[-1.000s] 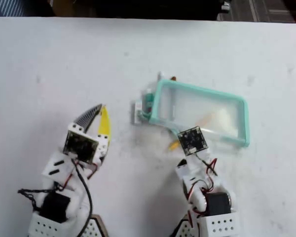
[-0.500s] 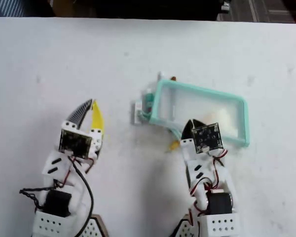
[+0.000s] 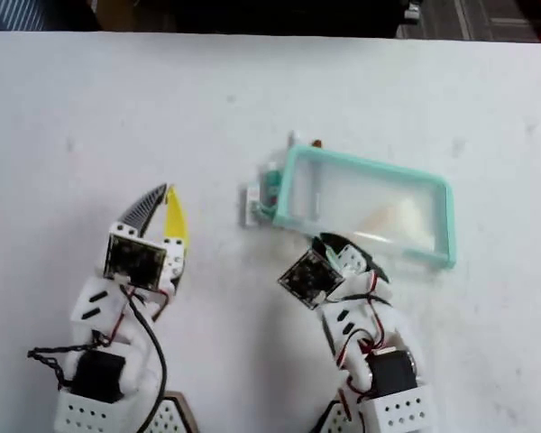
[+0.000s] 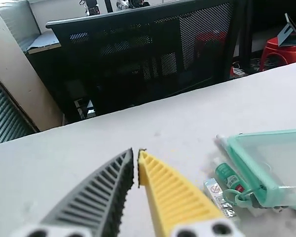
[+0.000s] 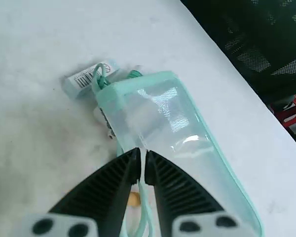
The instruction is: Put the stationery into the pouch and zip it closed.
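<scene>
The white table (image 3: 117, 90) carries the pouch (image 3: 370, 167), mint-rimmed with a clear wall, lying flat. Inside it I see a pale thing (image 3: 398, 216), but I cannot tell what it is. My right gripper (image 5: 141, 154) is at the pouch's long edge on my side, fingers almost together; I cannot tell whether they pinch the mint strip between them. My left gripper (image 4: 135, 153) is well apart from the pouch, beyond its short end, closed on nothing. A white labelled stick (image 5: 84, 79) and a green-labelled piece (image 4: 226, 173) lie against that short end.

Pouch (image 3: 361, 194): glossy clear plastic, prob. vinyl; table (image 3: 117, 90) matt.
</scene>
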